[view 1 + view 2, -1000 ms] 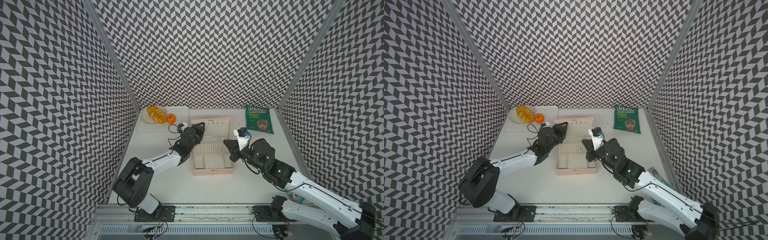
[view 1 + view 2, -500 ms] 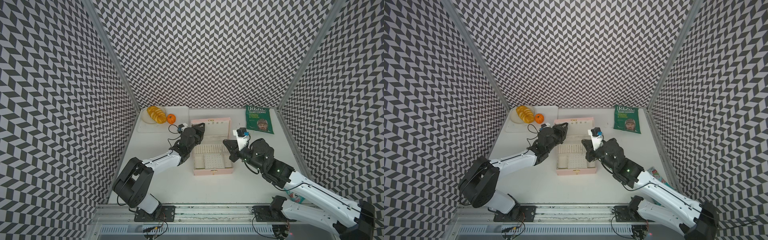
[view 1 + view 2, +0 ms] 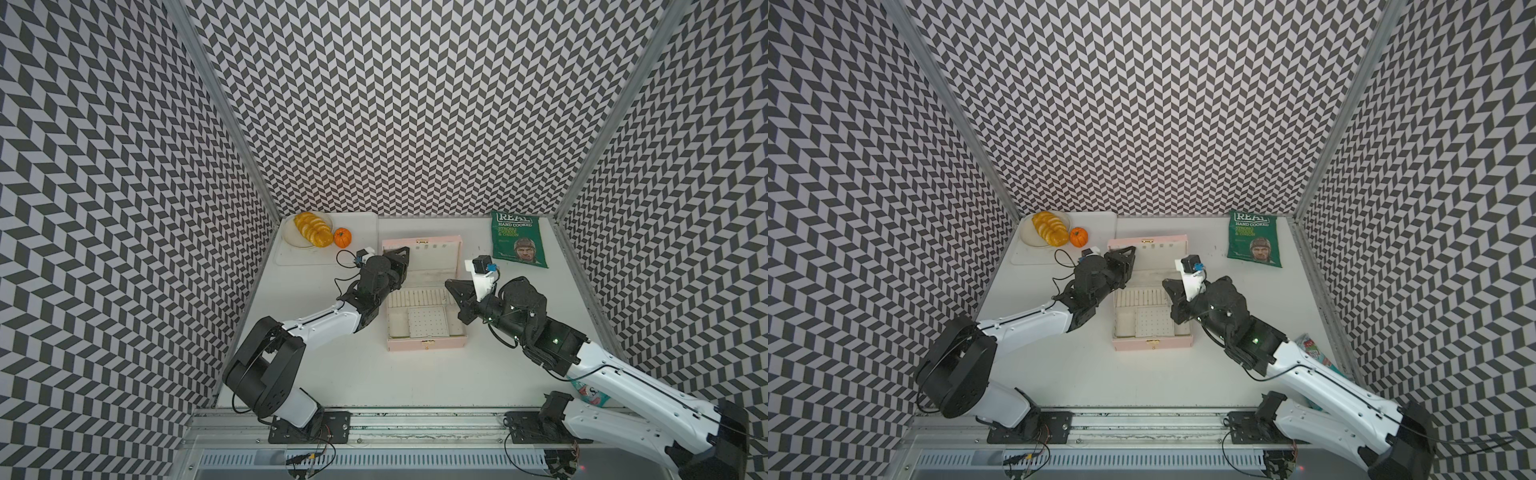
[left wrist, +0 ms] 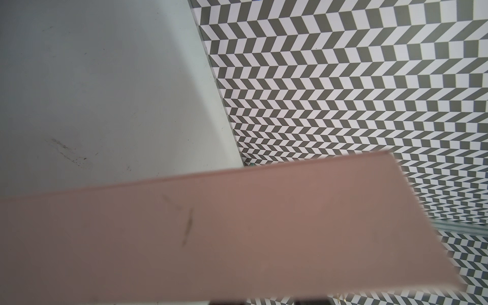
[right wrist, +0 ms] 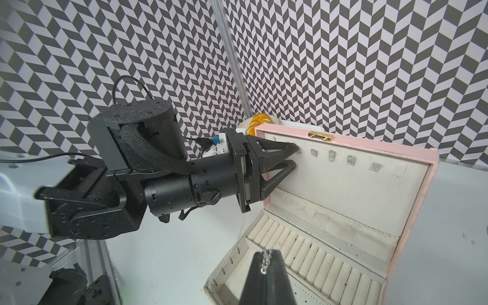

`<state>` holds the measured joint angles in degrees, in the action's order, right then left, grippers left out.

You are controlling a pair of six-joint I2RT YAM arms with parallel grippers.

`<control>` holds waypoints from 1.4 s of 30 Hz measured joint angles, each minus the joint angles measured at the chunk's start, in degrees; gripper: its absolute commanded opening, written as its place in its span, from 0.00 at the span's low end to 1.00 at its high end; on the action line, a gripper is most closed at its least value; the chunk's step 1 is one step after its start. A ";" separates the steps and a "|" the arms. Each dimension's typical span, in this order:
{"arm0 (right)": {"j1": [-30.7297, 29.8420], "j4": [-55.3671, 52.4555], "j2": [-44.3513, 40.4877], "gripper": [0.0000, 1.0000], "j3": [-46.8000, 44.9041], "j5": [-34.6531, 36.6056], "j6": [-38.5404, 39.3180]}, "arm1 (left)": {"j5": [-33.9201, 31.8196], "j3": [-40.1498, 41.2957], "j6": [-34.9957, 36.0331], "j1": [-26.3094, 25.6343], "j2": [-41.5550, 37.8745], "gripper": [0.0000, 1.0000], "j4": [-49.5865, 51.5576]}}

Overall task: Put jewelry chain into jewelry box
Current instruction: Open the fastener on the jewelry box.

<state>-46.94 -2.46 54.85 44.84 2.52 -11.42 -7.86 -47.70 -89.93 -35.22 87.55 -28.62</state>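
Note:
The pale pink jewelry box (image 3: 424, 344) (image 3: 1152, 343) stands open mid-table, its lid (image 5: 343, 169) upright. My left gripper (image 3: 400, 254) (image 3: 1128, 254) (image 5: 293, 155) reaches in over the lid's left edge. Both fingers lie against the cream lining with a narrow gap and nothing seen between them. The left wrist view is partly filled by the lid's pink outer face (image 4: 237, 224). My right gripper (image 5: 265, 254) (image 3: 449, 284) (image 3: 1165, 283) hovers above the box's right side, shut on the jewelry chain (image 5: 264, 261). Only a few silver links show at the fingertips.
A white tray (image 3: 361, 232) at the back left carries a plate with a golden bread loaf and a small orange pumpkin (image 3: 343, 237). A green crisp bag (image 3: 517, 245) lies back right. A colourful packet (image 3: 590, 392) sits under my right arm. Patterned walls close three sides.
The right gripper has barely moved. The left arm and the lid have stayed put.

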 measured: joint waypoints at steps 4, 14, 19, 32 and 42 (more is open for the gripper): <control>0.00 0.00 0.26 0.00 -0.02 -0.02 -0.15 | 0.02 0.00 -0.11 0.00 -0.02 0.32 0.26; 0.00 0.00 0.81 0.00 -0.02 -0.57 -0.17 | 0.04 0.00 0.11 0.00 -0.22 0.32 0.85; 0.00 0.00 1.29 0.00 0.00 -0.66 -0.17 | 0.46 -1.27 2.21 0.00 -0.79 0.40 3.82; 0.00 -2.47 5.88 0.00 4.98 -1.01 2.03 | 6.29 -8.09 26.10 0.83 -8.74 0.39 21.11; 0.37 -8.31 13.97 0.00 14.78 -3.85 5.57 | 9.84 -5.07 50.10 1.86 -18.64 0.38 24.90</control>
<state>-46.57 -10.76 68.82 59.61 -1.32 -5.85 1.98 -52.77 -39.83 -33.36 68.90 -3.73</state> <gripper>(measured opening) 0.045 0.373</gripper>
